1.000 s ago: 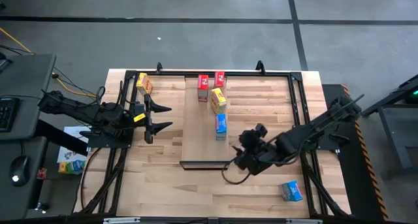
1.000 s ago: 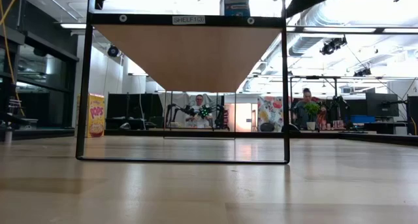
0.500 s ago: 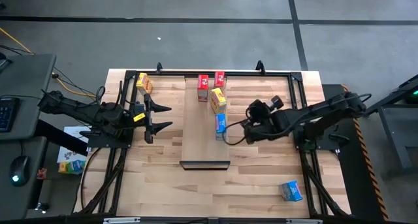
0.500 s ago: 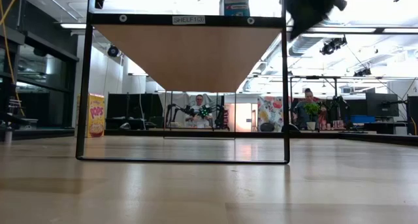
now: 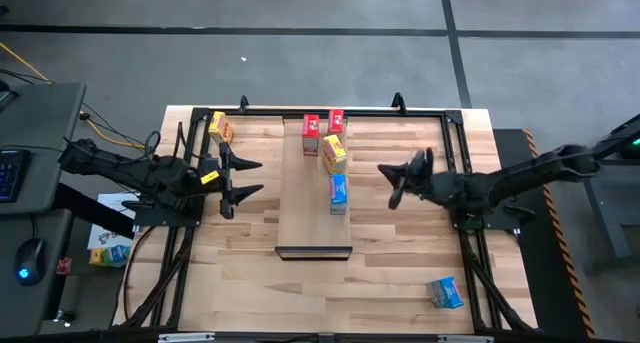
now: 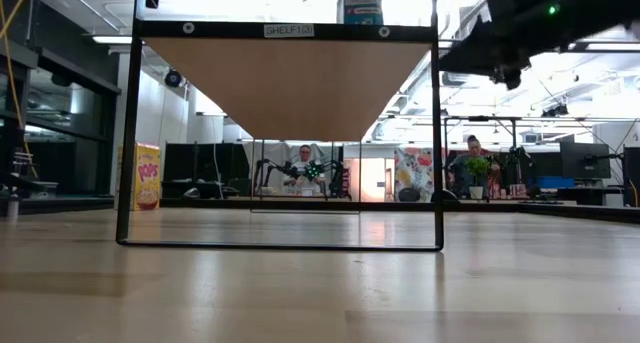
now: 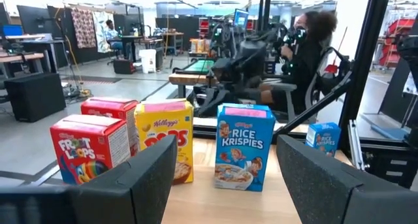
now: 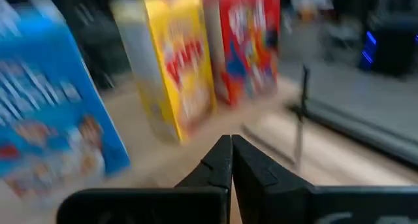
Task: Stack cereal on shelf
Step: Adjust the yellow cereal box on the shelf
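The shelf [image 5: 305,218], a pale board with a dark lip at its near end, lies in the middle of the table. Four cereal boxes stand upright on it: two red [image 5: 311,133] [image 5: 336,121], one yellow [image 5: 333,153], one blue [image 5: 338,193]. Another yellow box [image 5: 219,128] stands at the far left. Another blue box [image 5: 446,292] lies at the near right. My right gripper [image 8: 230,160] is shut and holds nothing. It hangs right of the shelf [image 5: 385,173], pointing at the boxes. My left gripper [image 5: 250,178] waits open left of the shelf.
A black frame runs around the table, with rails along the far edge [image 5: 320,111] and right side [image 5: 462,183]. In the low view the shelf's underside [image 6: 290,83] shows high up between black posts. People sit at desks in the room beyond.
My right gripper has swung from near the shelf's lip toward the far edge, passed close by the blue box, then drawn back toward the table's right edge. It has tipped up from a downward slant to nearly level. The boxes have stayed where they were.
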You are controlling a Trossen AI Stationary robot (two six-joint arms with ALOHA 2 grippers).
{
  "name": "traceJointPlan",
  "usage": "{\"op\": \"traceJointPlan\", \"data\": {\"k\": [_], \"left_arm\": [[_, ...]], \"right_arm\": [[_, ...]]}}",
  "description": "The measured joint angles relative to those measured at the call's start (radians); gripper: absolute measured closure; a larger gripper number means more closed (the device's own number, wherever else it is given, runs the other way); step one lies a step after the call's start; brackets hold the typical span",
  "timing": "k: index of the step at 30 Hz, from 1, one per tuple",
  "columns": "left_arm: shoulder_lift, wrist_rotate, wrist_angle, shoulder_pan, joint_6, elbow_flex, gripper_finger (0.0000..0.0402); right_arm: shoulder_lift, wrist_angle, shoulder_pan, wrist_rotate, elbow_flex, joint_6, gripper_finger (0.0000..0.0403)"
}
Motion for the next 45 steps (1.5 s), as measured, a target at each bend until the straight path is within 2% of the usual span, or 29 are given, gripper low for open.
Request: {"op": "traceJointPlan", "data": {"k": [2,4,7,9,15,19,30,40,45], "left_arm": [[0.0,0.0,0.0,0.0,0.008,0.0,0.0147],[0.0,-0.001,0.005,0.0,0.008,0.0,0.0147],[0.0,-0.007,0.01,0.002,0.007,0.0,0.0147],[0.0,-0.009,0.013,0.002,0.007,0.0,0.0147],[0.0,-0.012,0.028,0.002,0.011,0.0,0.0147],[0.0,-0.012,0.026,0.002,0.012,0.0,0.0147],[0.011,-0.011,0.027,0.002,0.034,0.0,0.0147],[0.065,-0.029,0.055,0.002,0.033,0.0,0.0147],[0.115,-0.088,0.079,0.017,0.033,0.0,0.0147]], "right_arm": [[-0.009,0.231,-0.044,-0.084,-0.081,-0.069,0.0402],[-0.003,0.377,-0.093,-0.167,-0.124,-0.085,0.0402],[0.03,0.408,-0.152,-0.289,-0.121,-0.027,0.0402],[0.086,0.409,-0.163,-0.318,-0.097,-0.013,0.0402],[0.269,0.472,-0.162,-0.349,0.005,-0.054,0.0403],[0.334,0.47,-0.164,-0.351,0.064,-0.073,0.0403],[0.405,0.451,-0.186,-0.32,0.111,-0.09,0.0403],[0.438,0.496,-0.186,-0.346,0.118,-0.089,0.0403],[0.438,0.496,-0.186,-0.363,0.118,-0.08,0.0403]]}}
